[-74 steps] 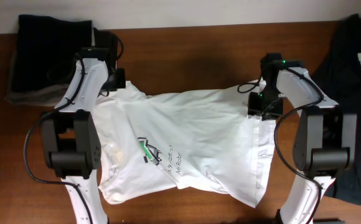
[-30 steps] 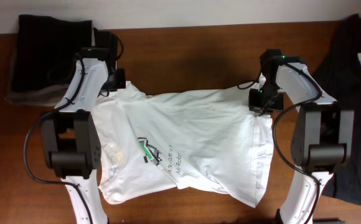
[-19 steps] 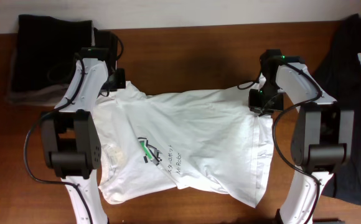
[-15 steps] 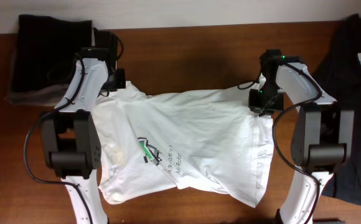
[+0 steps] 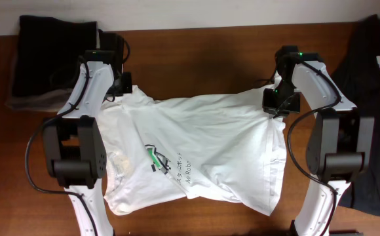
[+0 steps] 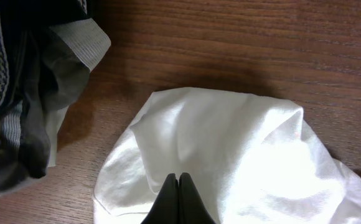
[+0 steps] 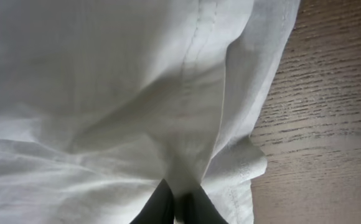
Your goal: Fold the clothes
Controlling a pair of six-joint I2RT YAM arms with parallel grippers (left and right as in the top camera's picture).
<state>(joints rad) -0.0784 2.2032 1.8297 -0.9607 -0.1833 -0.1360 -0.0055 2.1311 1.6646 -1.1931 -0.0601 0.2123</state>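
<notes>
A wrinkled white T-shirt (image 5: 196,154) with a small dark and green print lies spread on the brown table between the two arms. My left gripper (image 5: 120,92) is shut above the shirt's far left part (image 6: 230,143); its fingertips (image 6: 178,180) hold nothing. My right gripper (image 5: 275,108) is shut on the shirt's far right corner; in the right wrist view its fingertips (image 7: 177,194) clamp a fold of the hem (image 7: 230,118).
A dark folded garment (image 5: 49,56) lies at the far left, and shows in the left wrist view (image 6: 25,93). Another dark garment (image 5: 377,105) lies along the right edge. Bare wood (image 5: 196,59) runs behind the shirt.
My right gripper has moved slightly farther back and up. The left arm has not moved.
</notes>
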